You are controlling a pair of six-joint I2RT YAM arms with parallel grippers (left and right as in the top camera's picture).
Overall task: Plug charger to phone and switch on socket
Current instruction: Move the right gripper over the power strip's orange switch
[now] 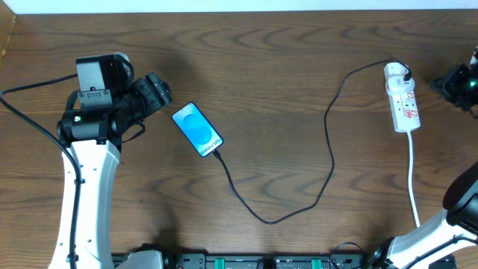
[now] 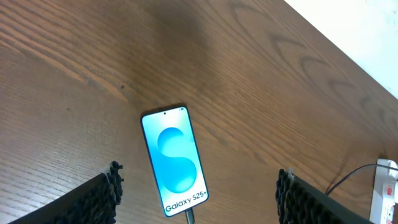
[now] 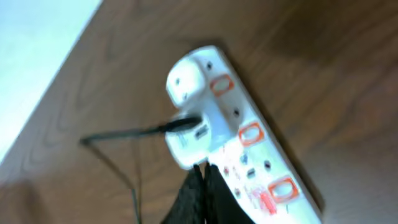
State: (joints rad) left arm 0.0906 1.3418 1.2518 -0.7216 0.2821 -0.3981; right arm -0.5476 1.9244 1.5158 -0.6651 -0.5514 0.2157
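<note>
The phone (image 1: 197,129) lies on the wooden table with its blue "Galaxy" screen lit; it also shows in the left wrist view (image 2: 173,160). The black charger cable (image 1: 299,202) runs from the phone's lower end, where its tip (image 2: 189,216) sits in the port, in a loop up to the white socket strip (image 1: 402,99). Its plug sits in the strip's top end (image 3: 186,127). My left gripper (image 2: 198,196) is open and empty, left of the phone's far end. My right gripper (image 3: 204,186) is shut and empty, its tips just right of the strip (image 3: 249,146), beside its plug end.
The strip's white cord (image 1: 413,175) runs down toward the table's front edge. The left arm's body (image 1: 97,104) stands left of the phone. The right arm (image 1: 459,78) is at the far right edge. The table's back edge runs along the top.
</note>
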